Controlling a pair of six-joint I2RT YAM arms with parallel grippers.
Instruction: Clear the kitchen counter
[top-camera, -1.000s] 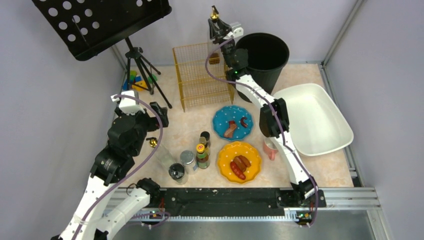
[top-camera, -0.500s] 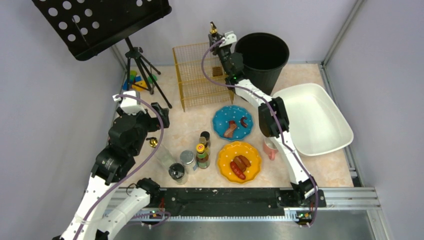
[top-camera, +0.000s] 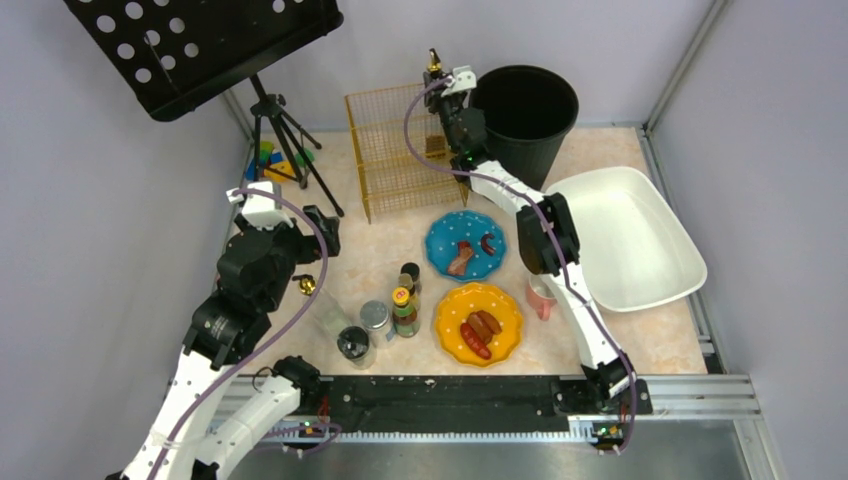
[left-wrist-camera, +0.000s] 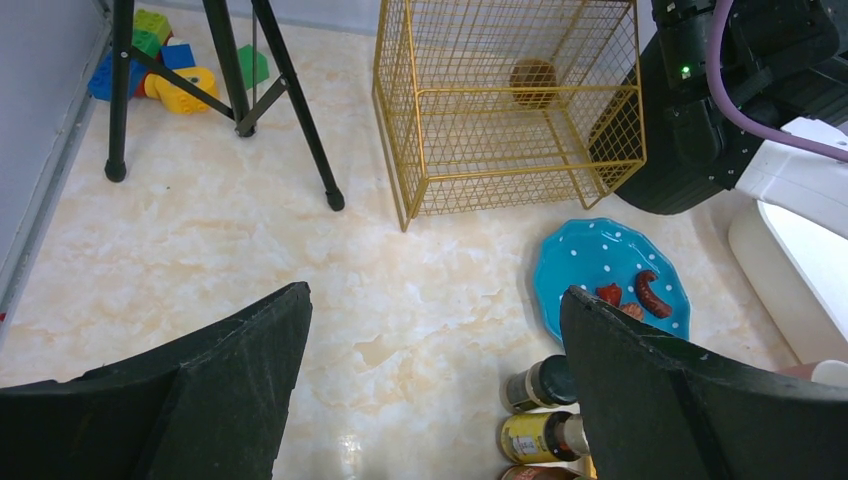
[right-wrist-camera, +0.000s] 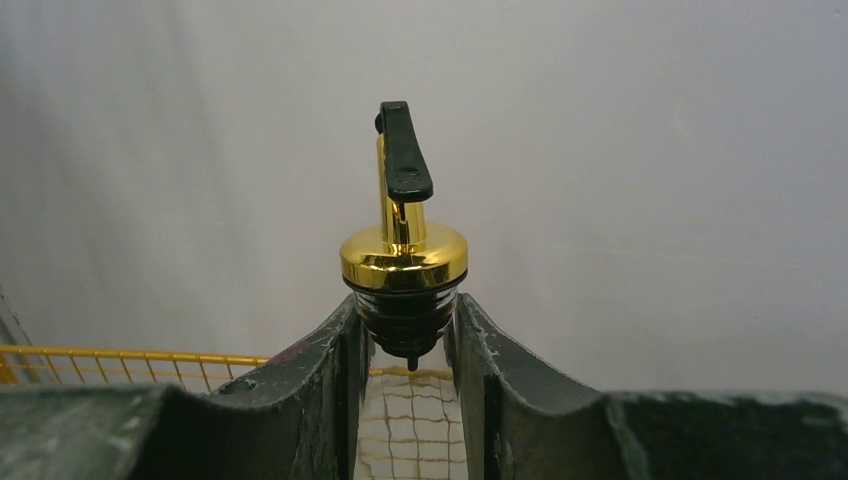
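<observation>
The right gripper (right-wrist-camera: 405, 330), jaws pinching the neck of a glass bottle with a gold pourer, has come lower over the wire basket (top-camera: 395, 150), so one item leaves the bench (top-camera: 370, 245) below, where plates (top-camera: 466, 245) and jars (top-camera: 405, 310) remain; left gripper (left-wrist-camera: 435, 295) jaws are spread

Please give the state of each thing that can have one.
Right gripper: jaws shut on the neck of the bottle with the gold pourer.
Left gripper: jaws open, empty.
Wire basket: upright, only the held bottle's brown lower end showing there.
Black bin: upright, open top.
White tub: empty.
Blue plate: holds food.
Yellow plate: holds sausages.
</observation>
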